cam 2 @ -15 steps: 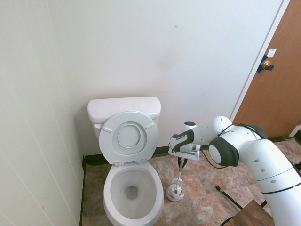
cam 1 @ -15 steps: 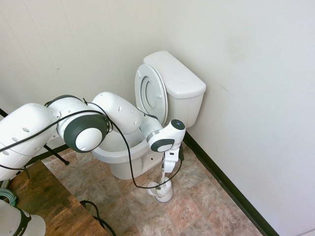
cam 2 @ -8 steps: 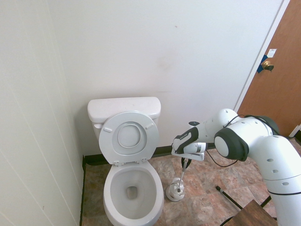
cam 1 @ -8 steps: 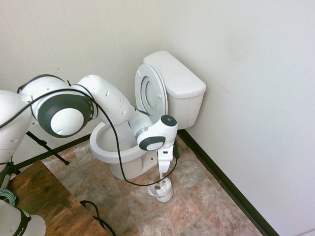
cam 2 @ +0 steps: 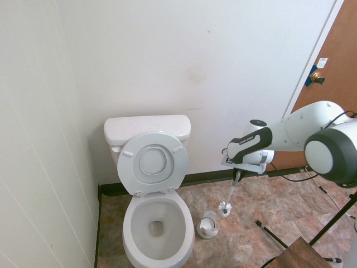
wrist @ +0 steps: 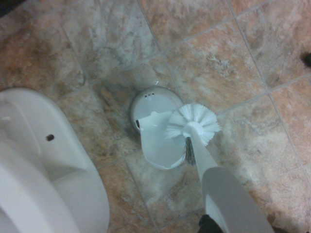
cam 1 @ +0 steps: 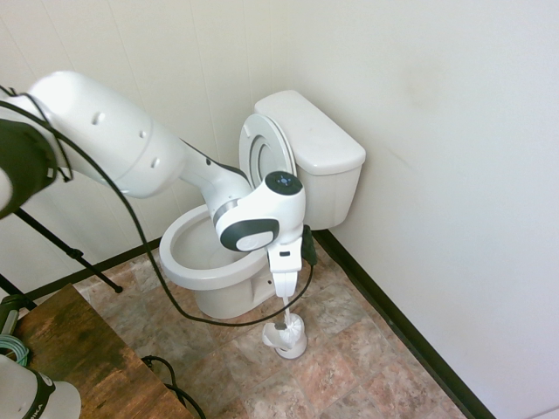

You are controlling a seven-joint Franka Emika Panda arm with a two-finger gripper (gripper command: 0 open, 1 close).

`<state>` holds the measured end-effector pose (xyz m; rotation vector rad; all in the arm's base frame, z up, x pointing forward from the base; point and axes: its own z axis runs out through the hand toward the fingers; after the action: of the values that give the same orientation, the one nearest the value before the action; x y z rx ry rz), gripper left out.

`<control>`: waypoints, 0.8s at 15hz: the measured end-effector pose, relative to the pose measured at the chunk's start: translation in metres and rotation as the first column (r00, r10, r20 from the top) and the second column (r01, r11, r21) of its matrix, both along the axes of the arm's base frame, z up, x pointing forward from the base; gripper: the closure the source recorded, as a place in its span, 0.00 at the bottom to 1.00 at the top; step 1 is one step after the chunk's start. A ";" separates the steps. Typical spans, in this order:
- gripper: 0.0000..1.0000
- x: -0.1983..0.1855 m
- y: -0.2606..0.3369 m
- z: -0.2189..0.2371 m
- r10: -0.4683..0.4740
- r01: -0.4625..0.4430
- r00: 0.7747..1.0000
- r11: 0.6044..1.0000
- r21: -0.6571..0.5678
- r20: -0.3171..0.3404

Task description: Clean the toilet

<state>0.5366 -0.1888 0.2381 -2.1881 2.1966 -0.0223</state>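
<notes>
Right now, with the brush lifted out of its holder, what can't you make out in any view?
- Gripper fingers on the toilet brush handle: too small in the second exterior view, hidden by the hand in the first.
- Brush holder inside: the brush head partly covers it in the wrist view.

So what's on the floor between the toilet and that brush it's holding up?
The small white brush holder, standing on the tiles beside the toilet; the second exterior view shows it, with the brush lifted clear.
</notes>
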 end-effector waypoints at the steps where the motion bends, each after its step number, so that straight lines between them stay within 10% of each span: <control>1: 1.00 0.000 0.004 0.021 0.009 -0.009 1.000 1.000 0.002 0.016; 12: 1.00 0.004 0.162 0.157 0.208 -0.206 0.971 0.978 -0.032 0.119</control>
<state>0.5411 -0.0269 0.3954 -2.3465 1.9045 -0.1656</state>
